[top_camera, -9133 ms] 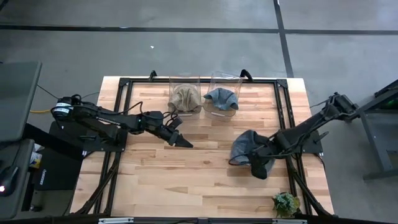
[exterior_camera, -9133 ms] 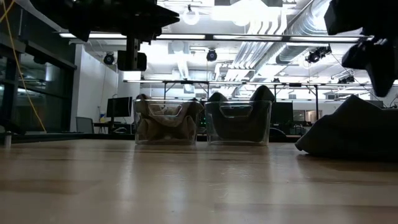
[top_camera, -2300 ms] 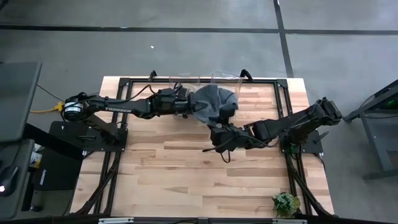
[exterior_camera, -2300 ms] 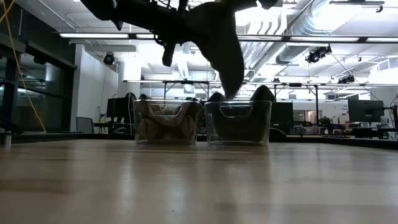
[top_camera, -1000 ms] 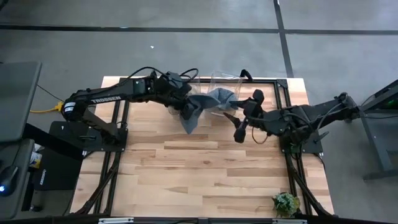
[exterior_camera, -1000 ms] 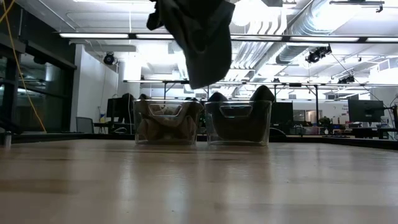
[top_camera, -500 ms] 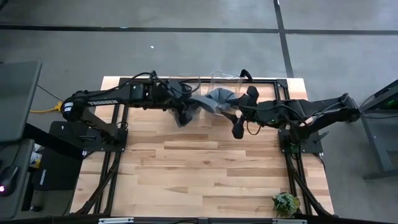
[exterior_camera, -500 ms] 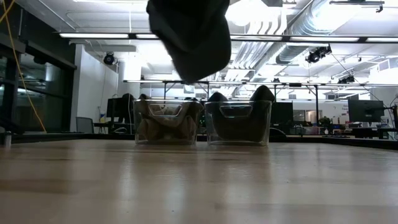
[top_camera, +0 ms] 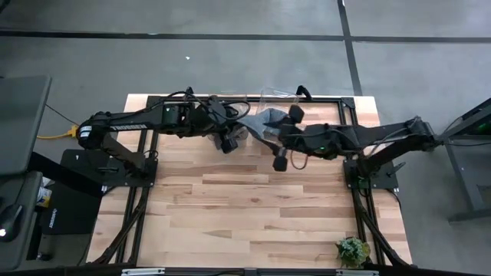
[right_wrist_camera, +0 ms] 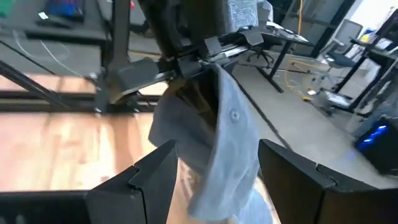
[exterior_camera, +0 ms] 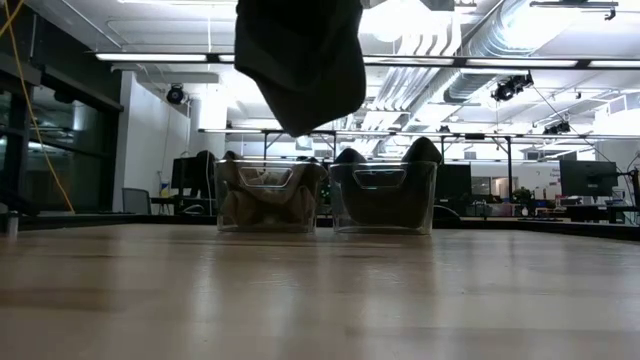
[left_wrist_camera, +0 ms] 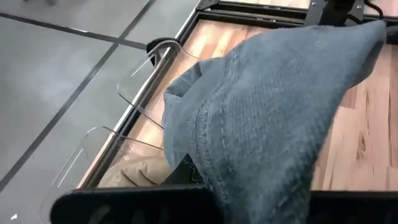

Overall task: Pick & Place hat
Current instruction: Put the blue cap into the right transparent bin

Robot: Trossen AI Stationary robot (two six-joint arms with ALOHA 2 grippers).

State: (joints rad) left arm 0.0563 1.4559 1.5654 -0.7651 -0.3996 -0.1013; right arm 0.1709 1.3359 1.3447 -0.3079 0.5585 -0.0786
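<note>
A grey-blue hat (top_camera: 249, 129) hangs from my left gripper (top_camera: 230, 141), which is shut on it high above the far middle of the table. In the low view the hat (exterior_camera: 300, 60) hangs above two clear bins. My right gripper (top_camera: 285, 139) is open just to the hat's right. In the right wrist view its two fingers (right_wrist_camera: 149, 177) stand on either side of the hat (right_wrist_camera: 227, 143); I cannot tell whether they touch it. In the left wrist view the hat (left_wrist_camera: 273, 112) fills much of the picture and hides part of my left fingers. My left gripper pinches the hat's upper edge (right_wrist_camera: 214, 70) between its two fingers, coming from the table's left. The hat hangs slack below the fingers, lifted clear of the table and the bins. One layer or several, I cannot tell.
Two clear bins stand at the table's far edge: the left one (exterior_camera: 268, 195) holds a tan hat (left_wrist_camera: 134, 171), the right one (exterior_camera: 383, 195) a dark blue hat. A small plant (top_camera: 352, 251) stands at the near right corner. Bare wood (top_camera: 230, 207) lies nearer.
My right gripper has gone toward the table's left, up to the hanging hat, and stays open. My left gripper has moved up and toward the table's far edge and now holds the hat. The hat has left the table, and in the low view it hangs above the bins instead of lying at the right.
</note>
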